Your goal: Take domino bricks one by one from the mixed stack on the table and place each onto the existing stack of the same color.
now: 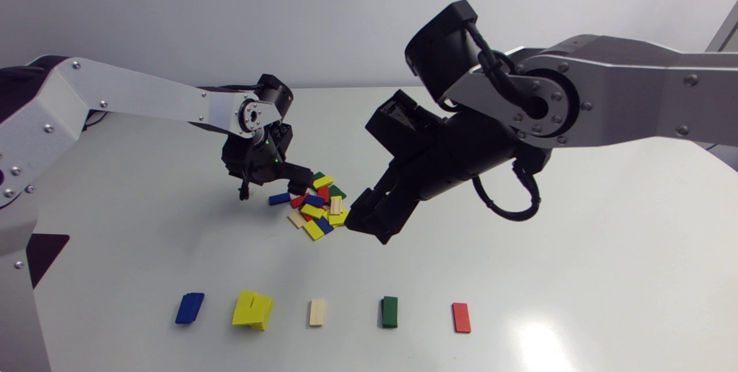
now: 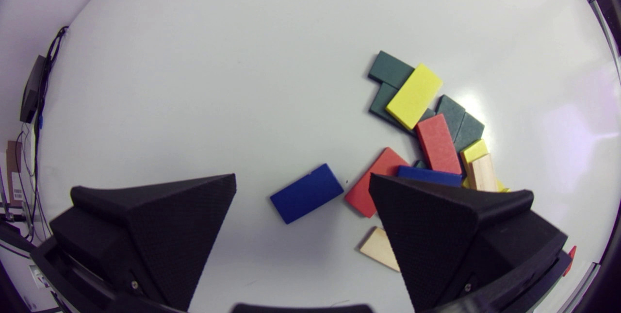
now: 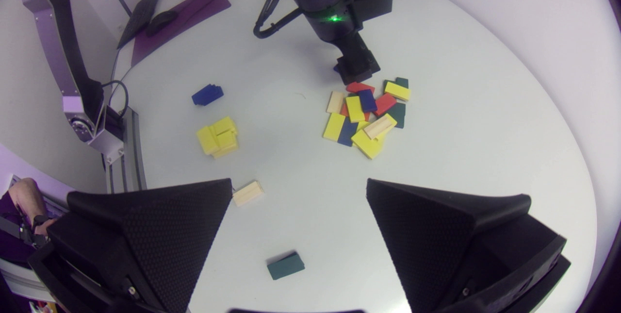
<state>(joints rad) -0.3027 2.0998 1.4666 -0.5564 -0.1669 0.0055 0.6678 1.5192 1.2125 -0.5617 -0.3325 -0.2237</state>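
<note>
Fingers of left hand (image 2: 302, 178), right hand (image 3: 298, 182) spread empty; only overhead shows whole stack row (image 1: 316, 312).

The head camera looks down from high above the bench (image 1: 576, 256), far enough off to take in the whole top. The left wrist camera hangs close over the bench, facing almost straight down past the left hand (image 2: 302, 179) onto the mixed pile (image 2: 427, 123). The right wrist camera sits higher and farther back, behind the right hand (image 3: 299, 182), facing across the pile. All three views share that pile. The head and right wrist views also share the sorted stacks (image 3: 217, 136).
</note>
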